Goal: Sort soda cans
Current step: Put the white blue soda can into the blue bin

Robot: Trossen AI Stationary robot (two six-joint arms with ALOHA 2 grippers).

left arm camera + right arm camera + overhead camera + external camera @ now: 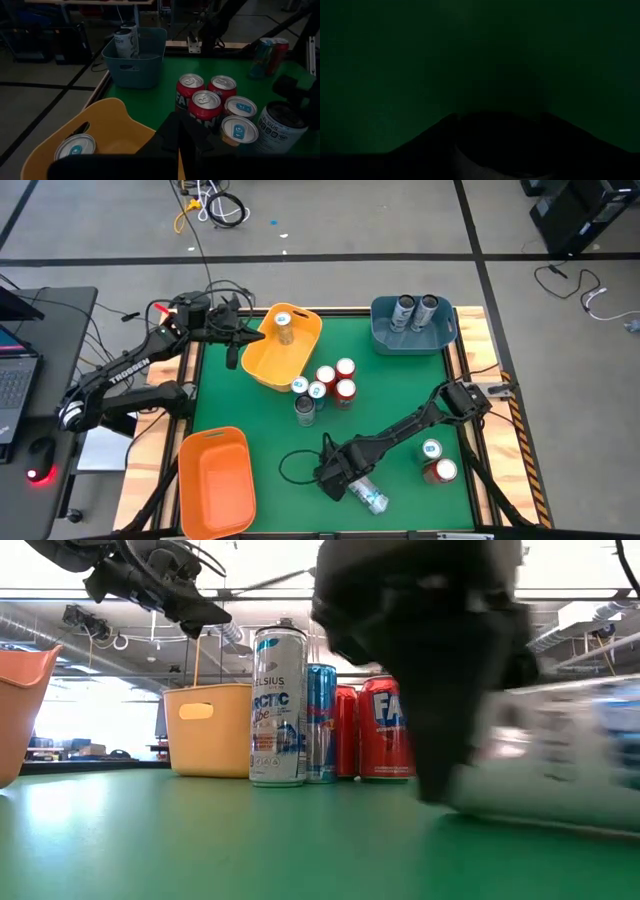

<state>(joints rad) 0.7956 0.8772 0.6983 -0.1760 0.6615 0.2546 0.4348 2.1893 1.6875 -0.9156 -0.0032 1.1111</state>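
Right gripper (338, 472) is seen low over a toppled silver can (368, 496) at the mat's 6 o'clock; finger state cannot be told. A square grip across the can's body is advised before lifting. Cluster of cans (322, 386) stands at centre. Left gripper (243, 340) is parked at 10 o'clock by the yellow bin (300, 340)

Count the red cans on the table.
4. One red can, a second and a third stand clustered mid-table by the yellow bin. The fourth stands near the right edge beside a teal-topped can. The right arm might hide more.
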